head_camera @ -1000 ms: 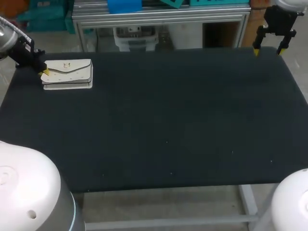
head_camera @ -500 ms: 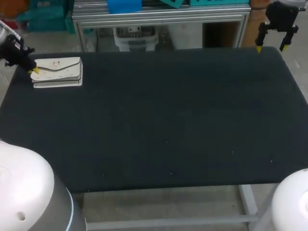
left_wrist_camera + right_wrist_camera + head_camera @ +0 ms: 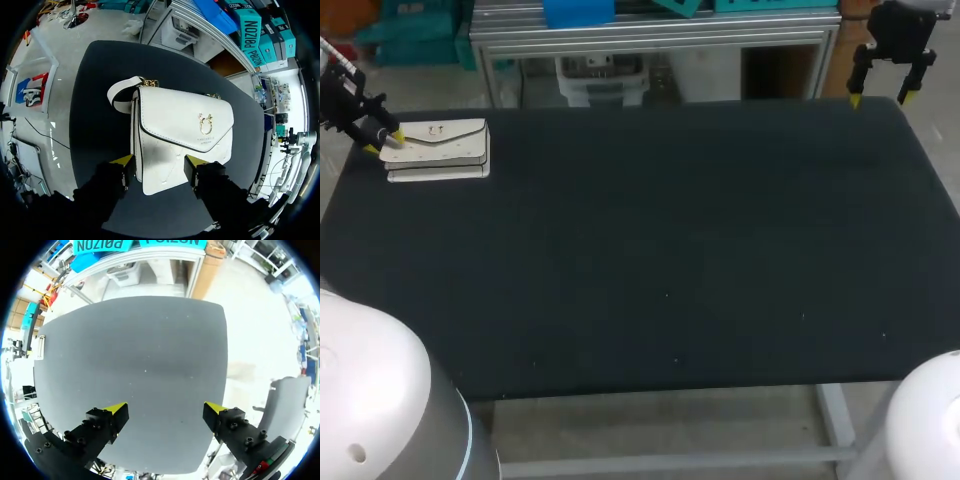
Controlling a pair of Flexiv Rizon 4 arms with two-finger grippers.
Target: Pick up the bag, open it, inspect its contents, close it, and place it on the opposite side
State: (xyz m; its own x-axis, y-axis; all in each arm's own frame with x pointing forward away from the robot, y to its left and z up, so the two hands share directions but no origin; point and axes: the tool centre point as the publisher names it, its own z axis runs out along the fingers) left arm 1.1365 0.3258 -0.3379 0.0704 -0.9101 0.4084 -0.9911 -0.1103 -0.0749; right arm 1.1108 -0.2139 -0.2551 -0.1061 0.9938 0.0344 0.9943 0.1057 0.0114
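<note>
White leather handbag (image 3: 437,150) with a closed envelope flap lies flat at the far left corner of the dark tabletop (image 3: 670,250) in the head view; the left pincer (image 3: 384,141) sits at the bag's outer end, fingers apart, one yellow tip over the flap and the other just off the bag's edge; the right pincer (image 3: 880,98) hangs over the far right corner, well apart from the bag, fingers spread with nothing between them.

In the left wrist view the handbag (image 3: 180,135) stretches ahead of the pincer (image 3: 157,161); one finger stands beside the bag's side, the other over its front face, not clamped; a small gold clasp (image 3: 205,120) marks the flap, and a white strap loop (image 3: 120,92) curls out at the far end.

In the right wrist view the pincer (image 3: 166,409) is spread wide above bare tabletop (image 3: 140,355).
</note>
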